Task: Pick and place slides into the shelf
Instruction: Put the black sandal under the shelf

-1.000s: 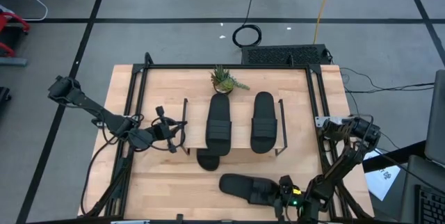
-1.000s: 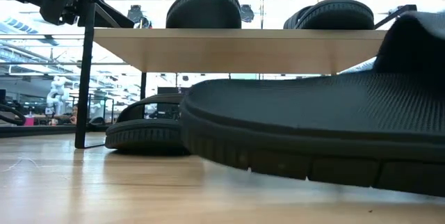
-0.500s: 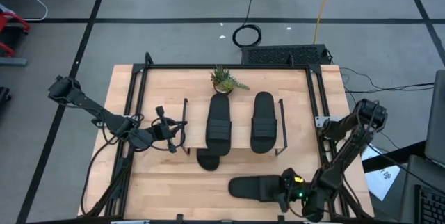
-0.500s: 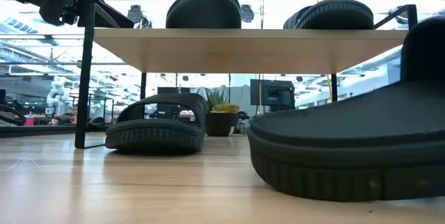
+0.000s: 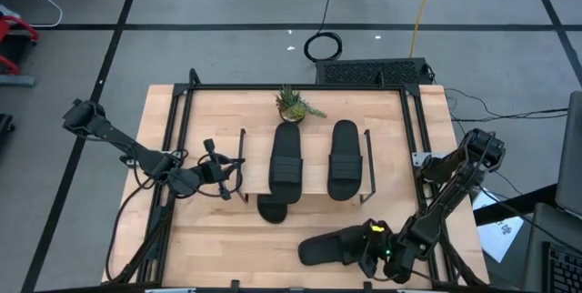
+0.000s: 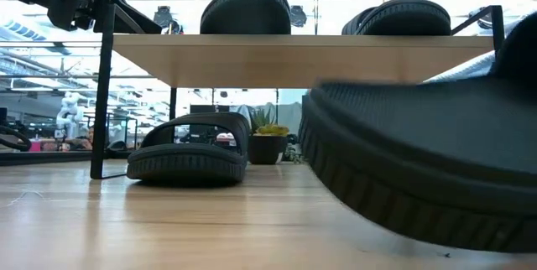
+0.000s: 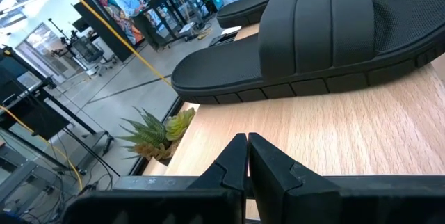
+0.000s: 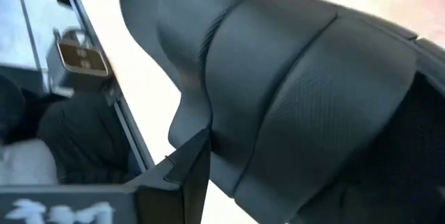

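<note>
Two claws showed: the left claw (image 5: 238, 171), fingers together, waited beside the shelf's (image 5: 312, 195) left end. Two slides (image 5: 286, 163) lay on top, one (image 5: 271, 208) underneath. Near the counter's (image 5: 218, 238) front right, the right claw (image 5: 364, 249) clamped the fourth slide (image 5: 329, 247).

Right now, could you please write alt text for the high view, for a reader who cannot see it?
Seen from above, the right gripper grips a black slide at the table's near edge. Two slides lie on the shelf, a fourth pokes from beneath it, and the left gripper waits beside the shelf's left end.
</note>
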Controlling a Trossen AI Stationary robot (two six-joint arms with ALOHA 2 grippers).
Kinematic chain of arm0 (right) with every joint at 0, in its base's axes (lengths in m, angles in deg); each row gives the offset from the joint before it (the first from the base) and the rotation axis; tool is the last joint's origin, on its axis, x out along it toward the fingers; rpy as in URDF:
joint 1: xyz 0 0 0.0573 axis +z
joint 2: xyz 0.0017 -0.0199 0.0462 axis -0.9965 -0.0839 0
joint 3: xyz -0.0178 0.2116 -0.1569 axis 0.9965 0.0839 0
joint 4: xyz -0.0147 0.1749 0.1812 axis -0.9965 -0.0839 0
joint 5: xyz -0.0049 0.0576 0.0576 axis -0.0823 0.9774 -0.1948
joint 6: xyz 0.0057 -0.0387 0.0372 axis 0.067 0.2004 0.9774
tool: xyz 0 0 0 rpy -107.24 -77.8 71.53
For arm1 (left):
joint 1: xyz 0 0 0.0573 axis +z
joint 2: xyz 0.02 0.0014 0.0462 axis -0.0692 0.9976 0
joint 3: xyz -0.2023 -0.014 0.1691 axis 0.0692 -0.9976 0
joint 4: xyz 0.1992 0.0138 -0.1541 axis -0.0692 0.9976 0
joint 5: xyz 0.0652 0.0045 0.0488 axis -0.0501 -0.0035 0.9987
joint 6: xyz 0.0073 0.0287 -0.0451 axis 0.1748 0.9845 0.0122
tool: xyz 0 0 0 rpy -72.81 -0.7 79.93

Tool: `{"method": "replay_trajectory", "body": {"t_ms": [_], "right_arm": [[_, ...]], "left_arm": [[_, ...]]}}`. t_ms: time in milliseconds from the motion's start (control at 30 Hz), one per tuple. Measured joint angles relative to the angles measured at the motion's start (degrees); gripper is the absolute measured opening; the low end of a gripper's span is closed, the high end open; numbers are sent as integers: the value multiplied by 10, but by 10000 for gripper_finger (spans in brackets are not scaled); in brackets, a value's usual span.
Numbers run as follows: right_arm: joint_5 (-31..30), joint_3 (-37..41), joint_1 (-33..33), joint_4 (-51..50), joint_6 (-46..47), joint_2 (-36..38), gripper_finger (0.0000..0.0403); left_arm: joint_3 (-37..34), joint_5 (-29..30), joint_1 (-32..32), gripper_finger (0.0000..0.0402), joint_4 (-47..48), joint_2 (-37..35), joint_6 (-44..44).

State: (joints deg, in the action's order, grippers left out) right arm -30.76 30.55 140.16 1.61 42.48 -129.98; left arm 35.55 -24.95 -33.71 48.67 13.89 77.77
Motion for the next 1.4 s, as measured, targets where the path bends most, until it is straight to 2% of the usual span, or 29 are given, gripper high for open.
{"method": "replay_trajectory", "body": {"t_ms": [267, 567, 733, 867, 1033, 1100, 1267, 1400], "right_arm": [[-16, 1, -9, 13, -10, 23, 160], [-34, 1, -41, 18, -91, 81, 160], [3, 25, -60, 56, -97, 69, 155], [22, 56, -62, 134, -93, 54, 119], [9, 73, -61, 169, -91, 43, 27], [6, 73, -62, 173, -90, 40, 10], [7, 73, -70, 171, -39, 26, 44], [6, 73, -74, 165, -36, 18, 100]], "left_arm": [[0, 0, 0, 24, 0, 0, -1], [0, -2, 0, 24, 0, 0, 3], [0, -2, 0, 24, 3, 0, 3], [0, -2, 0, 24, 8, 0, 3], [0, -3, 0, 24, 11, 0, 2], [0, -3, 0, 24, 13, 0, 0], [0, -4, 0, 24, 16, 0, -2], [0, -4, 0, 24, 20, 0, -5]]}}
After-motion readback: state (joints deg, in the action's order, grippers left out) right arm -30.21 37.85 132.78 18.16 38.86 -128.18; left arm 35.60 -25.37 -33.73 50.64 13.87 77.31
